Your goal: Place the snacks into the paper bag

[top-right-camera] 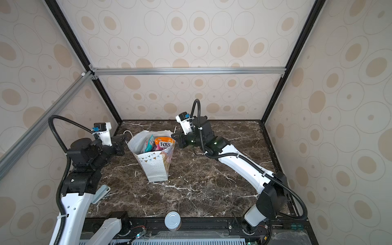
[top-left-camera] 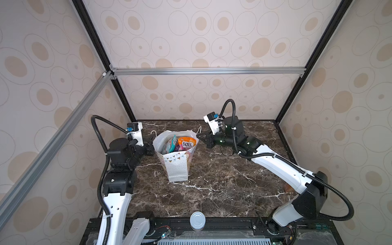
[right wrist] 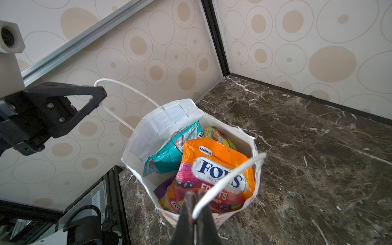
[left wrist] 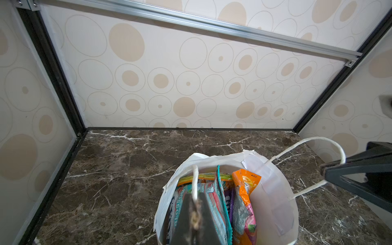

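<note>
Several snacks [right wrist: 214,167] inside paper bag [right wrist: 148,135]

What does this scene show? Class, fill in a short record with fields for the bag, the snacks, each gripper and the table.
paper bag: upright on the table, mouth open
snacks: packets inside the bag, orange and teal ones showing
left gripper: shut on the left cord handle
right gripper: shut on the right cord handle
table: dark marble
white round cap: at the table's front edge
</note>
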